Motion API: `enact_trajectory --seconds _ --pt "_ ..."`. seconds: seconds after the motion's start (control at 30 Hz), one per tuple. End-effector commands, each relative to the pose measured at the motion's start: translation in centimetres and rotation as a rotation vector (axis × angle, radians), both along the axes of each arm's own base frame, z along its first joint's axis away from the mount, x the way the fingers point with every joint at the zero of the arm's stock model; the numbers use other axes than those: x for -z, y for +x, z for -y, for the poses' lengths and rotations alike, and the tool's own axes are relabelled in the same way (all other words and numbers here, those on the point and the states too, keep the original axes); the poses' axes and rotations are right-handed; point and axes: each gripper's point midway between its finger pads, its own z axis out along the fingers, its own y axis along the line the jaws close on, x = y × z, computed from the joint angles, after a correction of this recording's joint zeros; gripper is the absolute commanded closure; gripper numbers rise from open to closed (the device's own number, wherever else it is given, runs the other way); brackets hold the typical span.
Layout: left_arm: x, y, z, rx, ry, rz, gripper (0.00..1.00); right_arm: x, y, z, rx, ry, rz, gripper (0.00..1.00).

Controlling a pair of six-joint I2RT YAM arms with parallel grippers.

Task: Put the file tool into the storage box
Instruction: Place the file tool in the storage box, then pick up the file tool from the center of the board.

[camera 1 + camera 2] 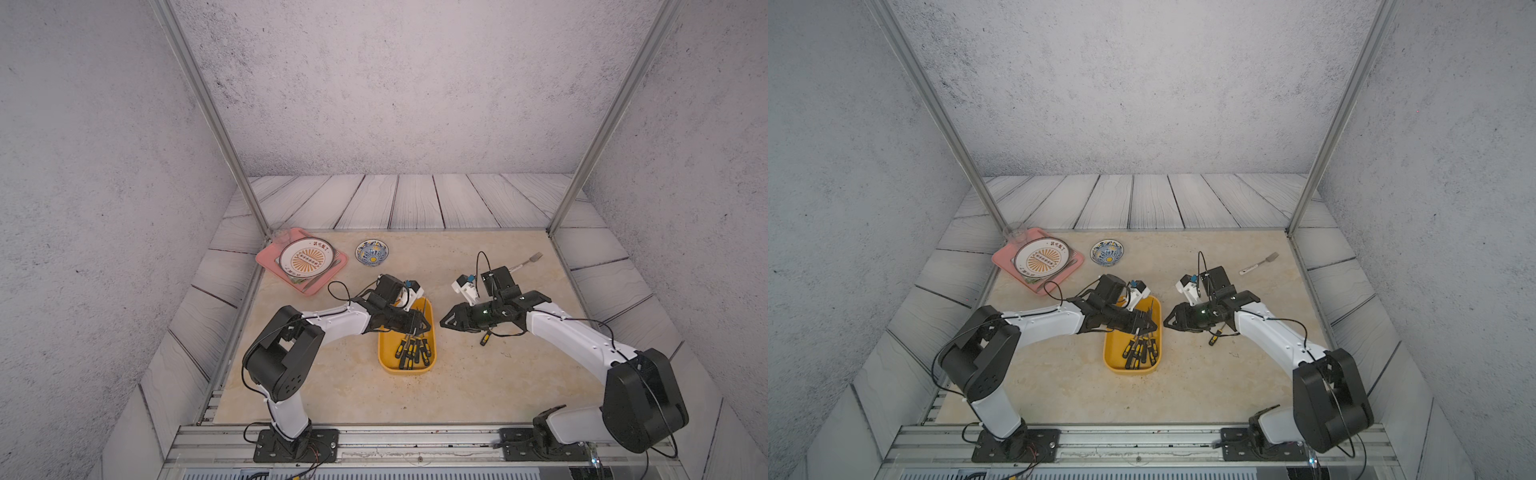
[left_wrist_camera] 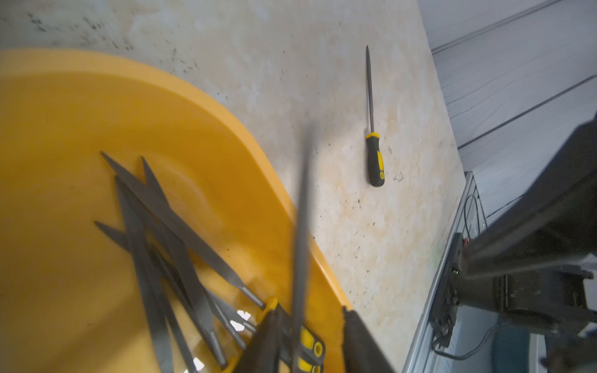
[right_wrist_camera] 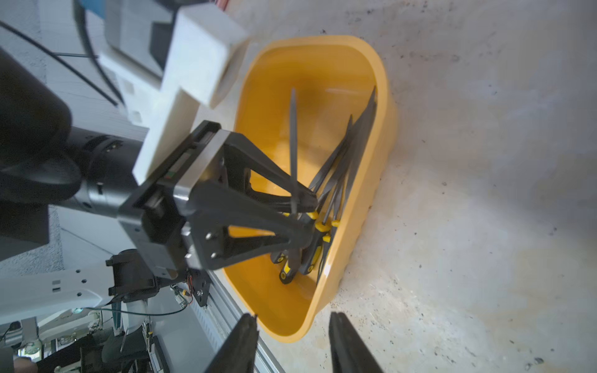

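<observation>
**Left gripper over the yellow box, one file lying out on the stone top**

A beige stone tabletop [image 1: 478, 386] is sitting inside grey textured walls, with metal frame posts rising at its far corners and a rail running along the near edge. The storage box [image 1: 388, 357] is lying near the middle, a bundle of black-and-yellow files [image 1: 413, 353] piled in its near half. The left gripper [image 3: 307, 222] is hanging over the box with its fingers parted; a file [image 3: 293, 145] is standing blurred between them, and whether they are gripping it cannot be told. The right gripper [image 1: 446, 323] is pointing at the box's right rim from just beside it, fingers apart with nothing between them. Another file tool [image 2: 374, 142] is lying on the bare stone under the right arm, apart from the box. A pink tray [image 1: 270, 259] carrying a plate [image 1: 306, 258] is crowding the far left corner, a patterned bowl [image 1: 372, 252] beside it, and a fork [image 1: 528, 262] is lying far right. Bare stone is stretching in front of the box toward the rail.
</observation>
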Motion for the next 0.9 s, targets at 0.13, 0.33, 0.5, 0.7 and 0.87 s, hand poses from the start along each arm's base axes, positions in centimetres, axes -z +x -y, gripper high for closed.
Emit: enact_trajectory --seconds 0.13,0.33,0.5,0.7,0.87 --pt "-0.7 0.4 0.2 0.013 0.001 0.040 0.40 3.2 2.2 4.9 0.191 -0.328 -0.009 0.47" --pt "-1.4 1.1 0.6 -0.006 -0.016 0.053 0.40 7.6 2.5 12.4 0.372 -0.758 -0.078 0.42" --pt "-1.9 1.2 0.7 -0.010 -0.027 0.062 0.40 10.7 2.1 14.2 0.405 -0.864 -0.167 0.42" --pt "-2.0 1.1 0.4 -0.017 -0.027 0.073 0.40 12.7 1.7 13.1 0.407 -0.789 -0.232 0.45" --pt "-2.6 1.2 0.5 -0.017 -0.034 0.088 0.40 13.1 1.6 12.4 0.378 -0.742 -0.231 0.79"
